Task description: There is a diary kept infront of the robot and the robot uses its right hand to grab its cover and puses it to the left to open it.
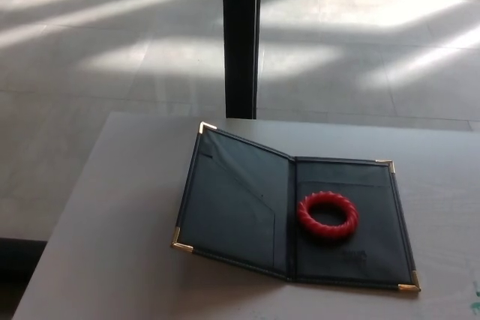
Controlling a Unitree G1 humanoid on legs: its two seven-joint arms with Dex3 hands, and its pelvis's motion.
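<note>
We look down from our head camera onto a pale grey tabletop (112, 245) that fills the lower half of the view. Neither of our hands shows anywhere, so we cannot tell whether they are released, clenched or grasping anything.

The dark, leather-like diary with small gold metal corner caps (232, 207) lies open on the table, a little right of centre. Its left cover does not lie flat — it tilts up from the spine, with the outer edge raised off the surface and a shadow beneath it. The inside of this cover shows slanted pocket seams. The right half (375, 249) rests flat on the table, its gold corners visible at the far and near right.

A red, ridged rubber ring (328, 215) sits on the right half of the diary, just beside the spine fold, touching the dark lining.

Beyond the table's far edge stands a black upright post (241, 35), rising out of the top of the view. Behind it stretches a light tiled floor (112, 35) — crossed by bright diagonal bands of sunlight.
</note>
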